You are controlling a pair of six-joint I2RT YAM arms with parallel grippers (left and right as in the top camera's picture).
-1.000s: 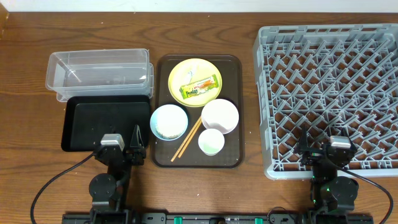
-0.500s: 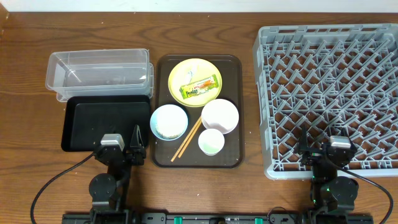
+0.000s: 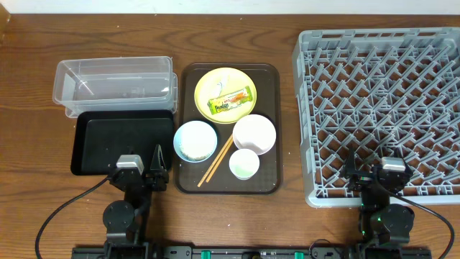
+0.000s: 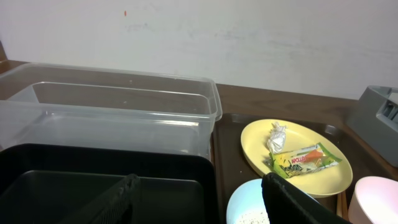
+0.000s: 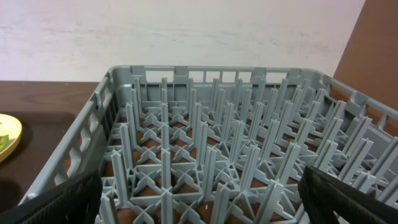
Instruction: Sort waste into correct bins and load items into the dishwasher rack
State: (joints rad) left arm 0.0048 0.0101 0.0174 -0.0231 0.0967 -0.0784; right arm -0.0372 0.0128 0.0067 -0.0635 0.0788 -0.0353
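The green-and-yellow wrapper (image 3: 232, 100) lies on the yellow plate (image 3: 219, 80), also in the left wrist view (image 4: 303, 159). The light blue bowl (image 3: 195, 140) holds white grains (image 4: 252, 217). The white bowl (image 3: 254, 133), pale cup (image 3: 244, 164) and two chopsticks (image 3: 215, 161) lie on the brown tray. The clear tub (image 3: 115, 85) and black tray (image 3: 122, 141) sit at the left. The grey rack (image 3: 379, 108) is at the right. My left gripper (image 4: 199, 198) is open over the black tray's near edge. My right gripper (image 5: 202, 193) is open at the rack's near edge.
The dark brown serving tray (image 3: 267, 184) holds the dishes in the middle. A crumpled foil scrap (image 4: 275, 136) lies on the plate beside the wrapper. Bare wood table (image 3: 43, 194) runs along the front and left. A pale wall stands behind the table.
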